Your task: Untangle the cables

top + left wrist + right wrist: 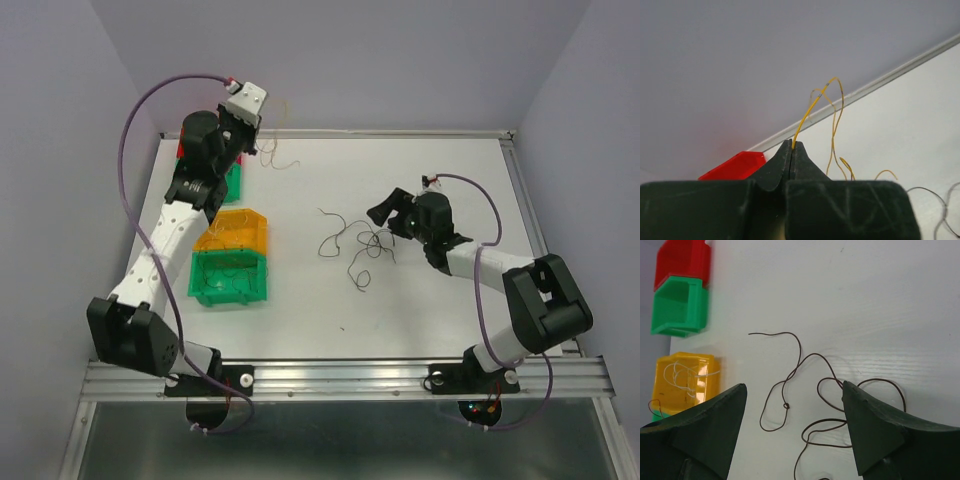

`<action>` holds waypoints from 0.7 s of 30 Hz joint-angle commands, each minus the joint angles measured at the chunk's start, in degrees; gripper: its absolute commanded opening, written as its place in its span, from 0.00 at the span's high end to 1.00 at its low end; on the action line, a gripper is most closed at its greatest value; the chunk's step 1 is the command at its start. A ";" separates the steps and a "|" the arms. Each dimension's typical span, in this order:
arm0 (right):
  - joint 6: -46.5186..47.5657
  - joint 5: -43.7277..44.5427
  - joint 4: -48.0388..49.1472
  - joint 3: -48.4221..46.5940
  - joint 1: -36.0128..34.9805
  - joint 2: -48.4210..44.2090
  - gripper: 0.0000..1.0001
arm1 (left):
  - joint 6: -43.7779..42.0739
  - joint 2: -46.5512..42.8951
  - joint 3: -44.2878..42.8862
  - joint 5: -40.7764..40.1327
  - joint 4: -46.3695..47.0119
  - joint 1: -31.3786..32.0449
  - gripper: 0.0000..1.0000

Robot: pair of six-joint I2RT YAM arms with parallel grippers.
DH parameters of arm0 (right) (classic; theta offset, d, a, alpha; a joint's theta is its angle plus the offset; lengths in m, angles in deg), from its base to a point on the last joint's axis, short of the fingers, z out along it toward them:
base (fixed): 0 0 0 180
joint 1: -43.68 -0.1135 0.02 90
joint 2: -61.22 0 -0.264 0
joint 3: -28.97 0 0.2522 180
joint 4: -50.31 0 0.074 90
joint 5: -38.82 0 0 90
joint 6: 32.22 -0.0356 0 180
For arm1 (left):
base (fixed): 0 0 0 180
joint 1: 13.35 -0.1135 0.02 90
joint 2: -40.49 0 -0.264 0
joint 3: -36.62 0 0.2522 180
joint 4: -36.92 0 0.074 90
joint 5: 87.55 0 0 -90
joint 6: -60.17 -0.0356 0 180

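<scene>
Cables (358, 245): yellow strand (812, 106) pinched in left pincer (791, 146), dark curls (786, 405) below spread right pincer (794, 386)

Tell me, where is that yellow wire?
The yellow wire is pinched in the shut left claw at the table's far left corner, near the red bin.

No legible text or markings anywhere

the left gripper (791, 150) pinches a yellow cable (812, 107) beside a red bin (737, 166).
</scene>
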State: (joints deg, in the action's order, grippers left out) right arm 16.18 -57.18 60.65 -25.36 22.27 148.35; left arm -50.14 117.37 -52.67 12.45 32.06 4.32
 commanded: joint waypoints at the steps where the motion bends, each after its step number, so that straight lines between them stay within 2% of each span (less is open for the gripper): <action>1: 0.47 1.69 2.62 -0.12 0.14 -2.14 0.18 | -0.86 10.35 -8.91 1.17 2.26 -6.50 1.00; 3: 0.47 1.78 2.53 -0.12 0.14 -2.49 0.18 | -0.60 15.98 -12.95 1.07 1.99 -10.45 1.00; 8: 0.47 1.34 2.53 0.06 0.14 -3.11 0.18 | -0.95 23.39 -16.32 9.15 5.66 -19.23 1.00; 13: 0.65 0.99 2.53 0.06 0.14 -3.11 0.18 | -6.57 30.42 -19.56 10.13 6.12 -22.67 1.00; 21: 0.65 1.17 2.62 0.24 0.14 -3.90 0.18 | -15.01 30.35 -15.27 17.15 6.03 -26.89 1.00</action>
State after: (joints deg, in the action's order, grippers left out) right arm 16.18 -56.35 61.02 -25.32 22.27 146.84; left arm -60.33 151.34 -68.34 24.06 34.05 -21.06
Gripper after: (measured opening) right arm 0.820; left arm 0.027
